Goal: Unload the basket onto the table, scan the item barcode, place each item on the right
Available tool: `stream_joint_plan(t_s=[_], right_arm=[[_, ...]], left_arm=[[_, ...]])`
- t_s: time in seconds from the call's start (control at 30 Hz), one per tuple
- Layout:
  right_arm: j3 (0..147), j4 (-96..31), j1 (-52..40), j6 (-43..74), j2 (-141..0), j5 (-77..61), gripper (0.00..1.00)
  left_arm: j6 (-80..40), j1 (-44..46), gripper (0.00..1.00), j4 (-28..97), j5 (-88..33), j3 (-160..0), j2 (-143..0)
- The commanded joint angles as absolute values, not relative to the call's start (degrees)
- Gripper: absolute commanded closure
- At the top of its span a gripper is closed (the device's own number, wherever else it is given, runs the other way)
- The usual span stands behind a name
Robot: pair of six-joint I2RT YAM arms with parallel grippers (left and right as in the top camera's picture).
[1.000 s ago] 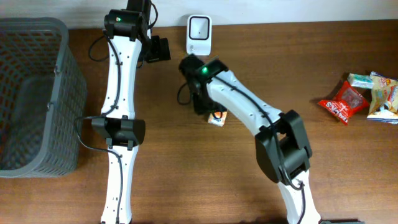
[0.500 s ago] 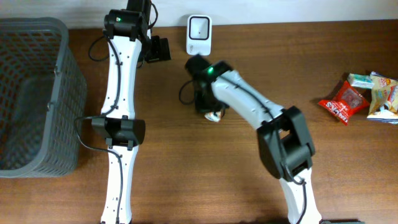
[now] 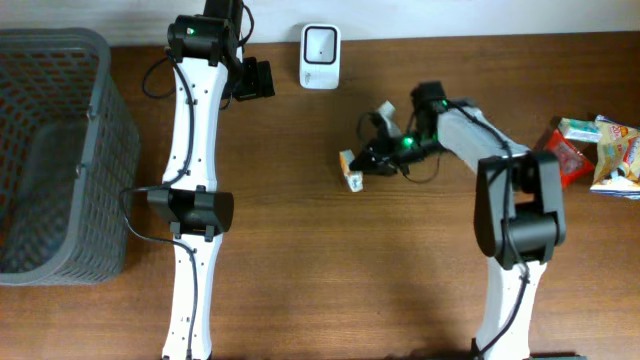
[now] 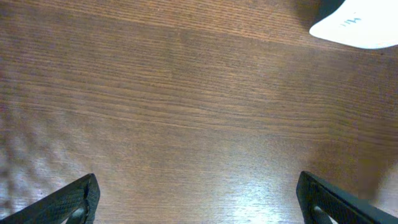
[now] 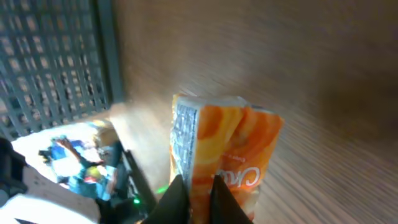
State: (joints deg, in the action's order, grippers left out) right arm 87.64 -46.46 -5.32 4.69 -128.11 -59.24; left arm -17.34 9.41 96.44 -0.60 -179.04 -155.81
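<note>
Orange snack pkt (image 3: pixel 350 170) sits mid-table, below and a bit right of the white barcode scanner (image 3: pixel 320 43), well apart from it. The right claw (image 3: pixel 372 160) comes at it from the right. In the wrist view the two dark tips are nearly closed, pinching the pkt's lower edge, with the orange face and a silvery side panel sticking out past them. So the claw is gripping it by a thin edge, not around the body. Can't tell whether the pkt is clear of the table (image 3: pixel 300 270) or just tipped on it, as the wrist view is smeared.

Step in hand, as I read it: pick is made, pkt is still being turned mid-table. No barcode is legible in either view, so which face carries it is unknown.

Later move needs: lift, carry up-left toward the scanner, then rotate the wrist so the coded face meets the scanner's dark window, held flat and near. The thin pinch means the pkt may swing — go slow.

Left claw (image 3: pixel 255 80) is parked just left of the scanner, spread wide w/ nothing in it. Grey mesh basket (image 3: pixel 60 150) is at the far left edge, and other snack packs (image 3: pixel 585 150) lie far right.
</note>
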Motion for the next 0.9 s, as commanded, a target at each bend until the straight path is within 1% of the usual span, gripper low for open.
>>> stream_joint_plan(t_s=[0.0,0.03,0.07,0.1,0.17,0.23,0.3,0.37,0.5,0.53,0.57,0.67,0.77,0.87], right_arm=[[81.67,-44.84,0.64,7.29,-127.11,-59.31,0.59],[80.84,-46.04,2.35,7.9,-127.11,-55.86,0.47],[80.77,-48.62,4.05,8.03,-127.11,-50.87,0.44],[80.84,-51.09,5.48,8.01,-126.96,-47.77,0.43],[81.52,-54.02,7.25,7.75,-126.13,-47.27,0.43],[83.11,-55.02,6.98,7.01,-124.46,-46.96,0.42],[85.69,-55.11,5.23,3.05,-122.45,-46.83,0.39],[87.46,-53.19,3.62,-1.06,-122.43,-45.93,0.31],[87.33,-50.85,1.41,-2.83,-123.87,-44.75,0.32],[87.24,-50.63,0.8,-2.81,-124.25,-44.75,0.34],[87.02,-50.02,-0.45,-2.79,-124.95,-44.77,0.39],[87.02,-49.84,-3.33,-2.79,-126.61,-44.69,0.4],[87.0,-49.47,-4.51,-2.7,-127.31,-44.51,0.64],[87.0,-49.52,-4.49,-0.08,-127.31,-44.66,0.82]], left_arm=[[-17.04,9.56,0.01,96.49,-0.19,-179.28,-155.63],[-17.04,9.56,0.01,96.49,-0.19,-179.28,-155.63],[-17.04,9.56,0.01,96.51,-0.16,-179.28,-155.63],[-17.04,9.56,0.01,96.51,-0.19,-179.28,-155.63],[-17.04,9.56,0.01,96.51,-0.19,-179.28,-155.63],[-17.04,9.56,0.01,96.51,-0.19,-179.28,-155.63],[-17.04,9.56,0.01,96.51,-0.19,-179.28,-155.63],[-17.04,9.56,0.01,96.51,-0.19,-179.28,-155.63],[-17.04,9.56,0.01,96.51,-0.19,-179.28,-155.63],[-17.04,9.56,0.01,96.51,-0.19,-179.28,-155.63],[-17.04,9.56,0.01,96.51,-0.19,-179.28,-155.63],[-17.04,9.56,0.01,96.51,-0.19,-179.28,-155.63],[-17.04,9.56,0.01,96.51,-0.19,-179.28,-155.63],[-17.04,9.56,0.01,96.51,-0.19,-179.28,-155.63]])
